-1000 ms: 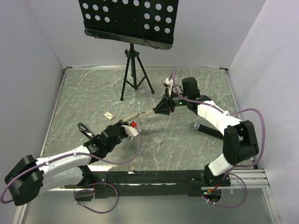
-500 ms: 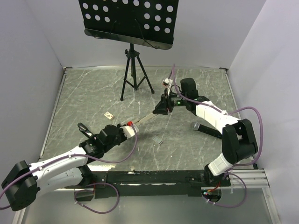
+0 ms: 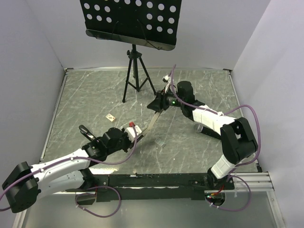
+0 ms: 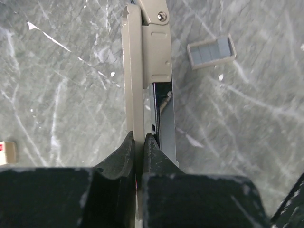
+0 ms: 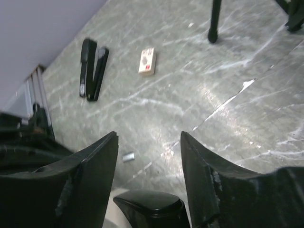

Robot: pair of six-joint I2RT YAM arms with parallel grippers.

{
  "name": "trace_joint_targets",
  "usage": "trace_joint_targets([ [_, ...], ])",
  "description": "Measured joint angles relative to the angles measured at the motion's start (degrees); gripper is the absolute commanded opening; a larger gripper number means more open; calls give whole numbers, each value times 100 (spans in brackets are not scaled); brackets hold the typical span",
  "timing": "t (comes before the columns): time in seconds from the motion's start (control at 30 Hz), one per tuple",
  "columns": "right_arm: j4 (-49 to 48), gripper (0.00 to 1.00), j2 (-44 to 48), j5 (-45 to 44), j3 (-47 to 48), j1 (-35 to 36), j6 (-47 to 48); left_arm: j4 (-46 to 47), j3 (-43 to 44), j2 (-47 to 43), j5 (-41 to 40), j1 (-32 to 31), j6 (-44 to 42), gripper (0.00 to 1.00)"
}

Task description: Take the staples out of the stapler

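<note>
The stapler (image 3: 152, 122) is a slim bar with a beige arm (image 4: 134, 71) and a black and silver magazine (image 4: 164, 118). It slants from my left gripper (image 3: 140, 135) up toward my right gripper (image 3: 157, 103). My left gripper (image 4: 140, 140) is shut on the beige arm. My right gripper (image 5: 148, 137) is open. The stapler's black rounded end (image 5: 152, 206) sits low between its fingers, which are apart from it. The staples (image 3: 161, 142) lie on the table as a small pale strip, seen in the left wrist view (image 4: 211, 51) and the right wrist view (image 5: 128, 156).
A second black stapler (image 5: 92, 69), open in a V, lies at the left (image 3: 86, 133). A small card (image 3: 110, 117) lies beyond it. A black tripod (image 3: 137, 78) with a music stand stands at the back. A dark object (image 3: 209, 129) lies under my right arm.
My right gripper has moved left and back. The stapler's far end has swung left with it and now points more steeply away. My left gripper has moved toward the front and turned, still gripping.
</note>
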State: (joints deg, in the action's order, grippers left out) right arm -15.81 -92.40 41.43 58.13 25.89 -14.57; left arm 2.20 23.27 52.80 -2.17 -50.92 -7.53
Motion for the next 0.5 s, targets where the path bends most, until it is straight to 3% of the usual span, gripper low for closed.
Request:
trace_joint_targets([
  [0.2,396,83,20,-667,470,101,-369,466,-52,24,116,-4,927,1],
  [0.33,997,100,120,-1134,911,125,-389,940,-223,-129,243,-33,1515,1],
  [0.5,1982,100,444,-1685,1547,122,-391,1327,-245,-402,413,-109,2138,1],
])
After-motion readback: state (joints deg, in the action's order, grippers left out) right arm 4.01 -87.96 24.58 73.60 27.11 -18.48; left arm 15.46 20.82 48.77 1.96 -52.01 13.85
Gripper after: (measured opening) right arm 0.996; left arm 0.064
